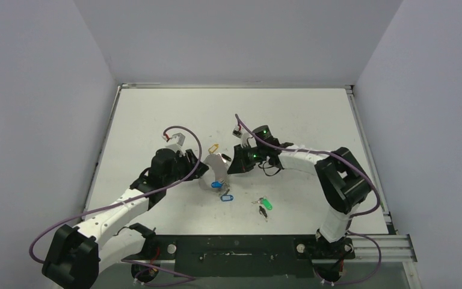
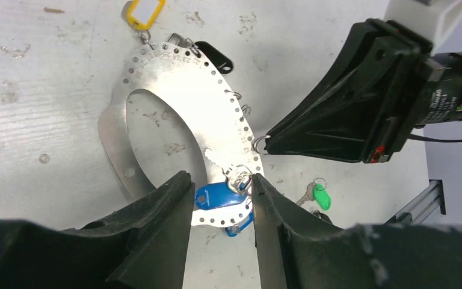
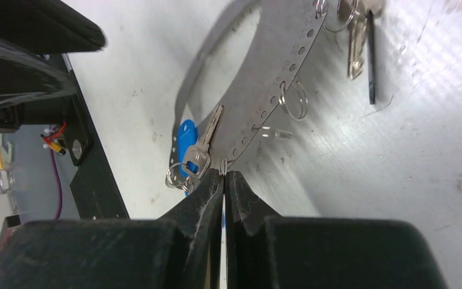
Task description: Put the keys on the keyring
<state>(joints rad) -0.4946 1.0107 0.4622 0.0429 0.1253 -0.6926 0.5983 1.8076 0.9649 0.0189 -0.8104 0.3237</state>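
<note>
The keyring [image 1: 212, 164], a flat silvery band pierced with holes along its rim, sits at the middle of the counter [image 1: 156, 114], well apart from the far edge and both side edges, where pale walls rise. It stands tilted off the surface and throws a shadow under it.

The left end effector [image 2: 219, 183] is partly open. Its 2 fingers [image 2: 177, 201] straddle the near end of the band but do not grip it, so it does not hold the keyring. A blue-tagged key [image 2: 215, 196] lies beyond those fingers against the band.

The right end effector [image 3: 224, 176] is closed tight, pinching a small wire ring [image 3: 224, 162] at the band's outer rim. A silver key [image 3: 207, 141] rests just beside its tips.

A yellow tag [image 2: 139, 12] hangs off the band's far end. A green-tagged key [image 1: 266, 203] lies loose on the counter, nearer the front rail and apart from the keyring, between the cluster and the right arm's base. In the top view, the 2 end effectors meet the band from opposite sides.
</note>
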